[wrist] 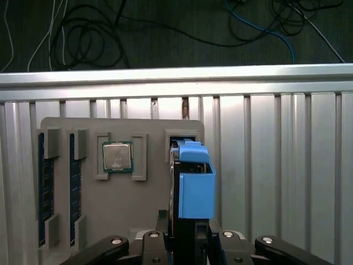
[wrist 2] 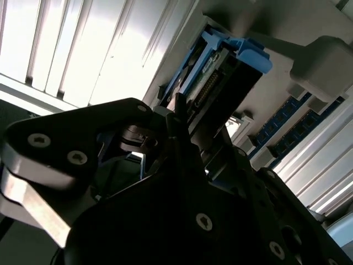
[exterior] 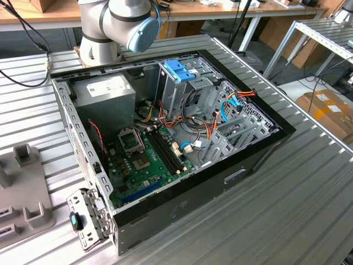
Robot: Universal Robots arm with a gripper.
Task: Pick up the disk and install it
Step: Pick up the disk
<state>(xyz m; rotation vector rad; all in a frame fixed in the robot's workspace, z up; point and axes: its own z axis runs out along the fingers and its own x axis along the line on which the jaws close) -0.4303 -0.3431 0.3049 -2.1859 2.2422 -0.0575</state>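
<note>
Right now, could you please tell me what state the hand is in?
The hand is closed on the disk, gripping it edge-on by one end.

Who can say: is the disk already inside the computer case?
No; in the first wrist view the tool grips the disk at the grey tray.

We record that the arm [exterior: 118, 25] is cut off by the upper edge of the exterior view, and the grey tray [exterior: 16, 193] by the exterior view's left edge. In the first wrist view the disk [wrist: 190, 182] stands edge-on, so its broad faces are hidden. Its near end is hidden behind the gripper [wrist: 190, 229], which is itself cut by the frame edge.
</note>
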